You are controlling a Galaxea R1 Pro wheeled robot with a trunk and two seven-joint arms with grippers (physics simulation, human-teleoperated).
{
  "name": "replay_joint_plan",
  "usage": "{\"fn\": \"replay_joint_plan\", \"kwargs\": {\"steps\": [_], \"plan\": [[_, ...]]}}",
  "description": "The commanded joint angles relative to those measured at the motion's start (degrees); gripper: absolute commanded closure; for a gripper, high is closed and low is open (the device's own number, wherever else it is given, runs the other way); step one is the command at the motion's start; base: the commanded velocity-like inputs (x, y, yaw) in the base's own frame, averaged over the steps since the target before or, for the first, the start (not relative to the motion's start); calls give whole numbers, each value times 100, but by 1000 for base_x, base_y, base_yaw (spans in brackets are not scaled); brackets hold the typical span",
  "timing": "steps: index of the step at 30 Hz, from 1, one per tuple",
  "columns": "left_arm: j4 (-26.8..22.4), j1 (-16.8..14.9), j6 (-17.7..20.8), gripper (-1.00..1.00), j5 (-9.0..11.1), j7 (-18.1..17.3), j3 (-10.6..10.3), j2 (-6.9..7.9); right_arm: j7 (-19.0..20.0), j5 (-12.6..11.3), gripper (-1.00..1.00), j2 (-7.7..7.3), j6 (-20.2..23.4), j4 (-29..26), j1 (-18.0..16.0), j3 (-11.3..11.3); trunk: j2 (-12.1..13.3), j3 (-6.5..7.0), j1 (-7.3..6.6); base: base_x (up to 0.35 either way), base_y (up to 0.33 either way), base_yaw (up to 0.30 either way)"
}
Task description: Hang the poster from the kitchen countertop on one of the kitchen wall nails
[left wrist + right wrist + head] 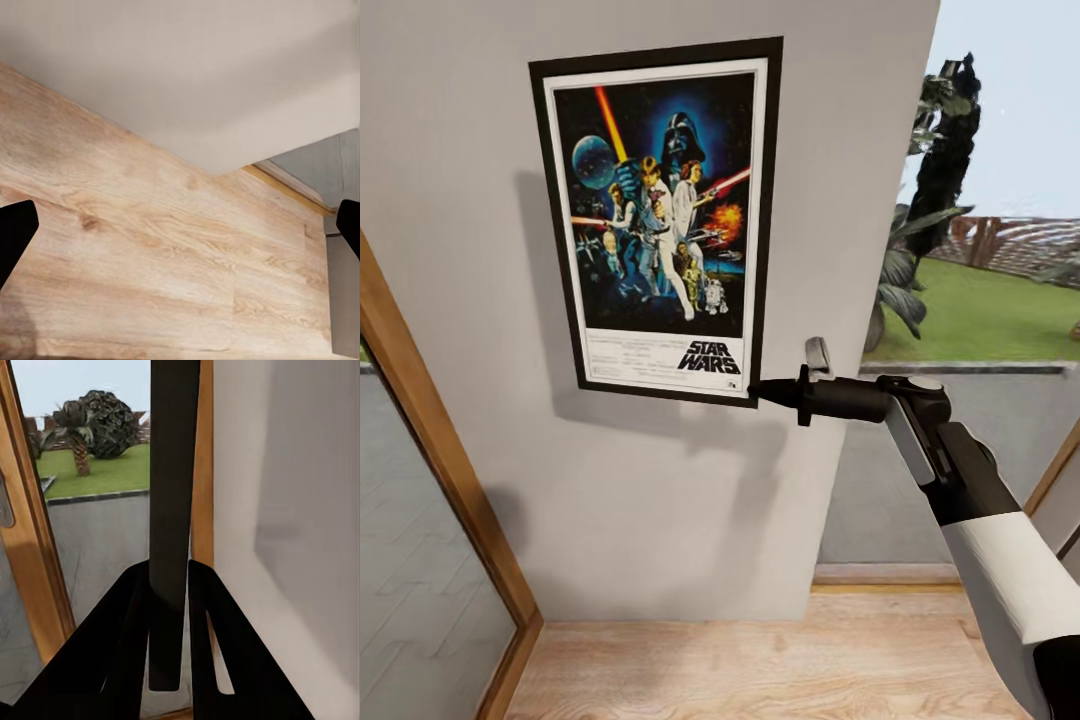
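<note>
Pinching the poster at its lower corner (in front of the wall), the right gripper is clamped.

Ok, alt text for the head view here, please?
The right gripper pinches the lower right corner of the poster, held in front of a pale grey wall. Wood floor lies below; a window at right shows lawn and plants.

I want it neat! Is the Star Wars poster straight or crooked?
Slightly crooked: the black-framed Star Wars poster tilts in front of the pale grey wall, its bottom corner pinched by the right gripper.
</note>
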Motion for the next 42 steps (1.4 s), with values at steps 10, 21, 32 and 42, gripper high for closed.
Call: {"fn": "replay_joint_plan", "kwargs": {"steps": [10, 21, 32, 42], "plan": [[2, -5, -35, -100, 32, -8, -48, -1, 164, -69, 100, -6, 59, -12, -8, 26, -13, -13, 4, 3, 1, 0], [2, -5, -35, -100, 32, -9, -47, 6, 176, -55, 100, -2, 58, -12, -8, 33, -13, -13, 4, 77, 0, 0], [1, -5, -35, -100, 32, -9, -40, 6, 177, -46, 100, -2, 58, -12, -10, 32, -13, -13, 4, 183, 0, 0], [2, -5, -35, -100, 32, -10, -39, 6, 177, -49, 100, 3, 60, -16, -8, 31, -13, -13, 4, 224, 46, 0]]}}
